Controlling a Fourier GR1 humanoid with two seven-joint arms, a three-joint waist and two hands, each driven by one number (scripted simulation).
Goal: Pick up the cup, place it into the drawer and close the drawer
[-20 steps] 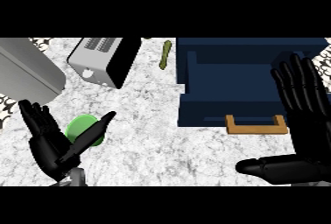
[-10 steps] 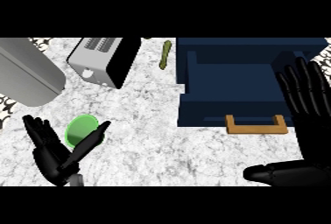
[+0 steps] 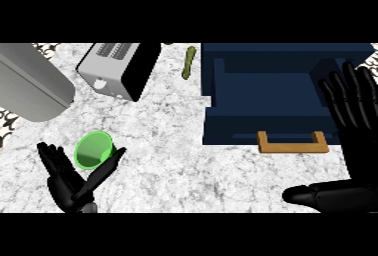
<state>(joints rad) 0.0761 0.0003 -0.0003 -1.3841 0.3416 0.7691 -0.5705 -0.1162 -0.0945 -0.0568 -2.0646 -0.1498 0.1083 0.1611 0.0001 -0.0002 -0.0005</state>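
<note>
A translucent green cup (image 3: 94, 149) lies on the marble counter at the lower left. My left hand (image 3: 68, 179) is open just below it, fingers to the cup's left and thumb to its right, not closed round it. The dark blue drawer (image 3: 280, 95) stands pulled out at the upper right, its wooden handle (image 3: 292, 144) facing me. My right hand (image 3: 354, 120) is open with straight fingers raised along the drawer's right side.
A silver toaster (image 3: 118, 67) stands at the upper middle left. A large grey metal object (image 3: 29, 80) lies at the far left. A thin green stick-like thing (image 3: 189, 62) rests left of the drawer's back corner.
The view has not shifted; the toaster and drawer sit where they were. The left hand has slid below the cup, showing more of it. The right hand stays open.
</note>
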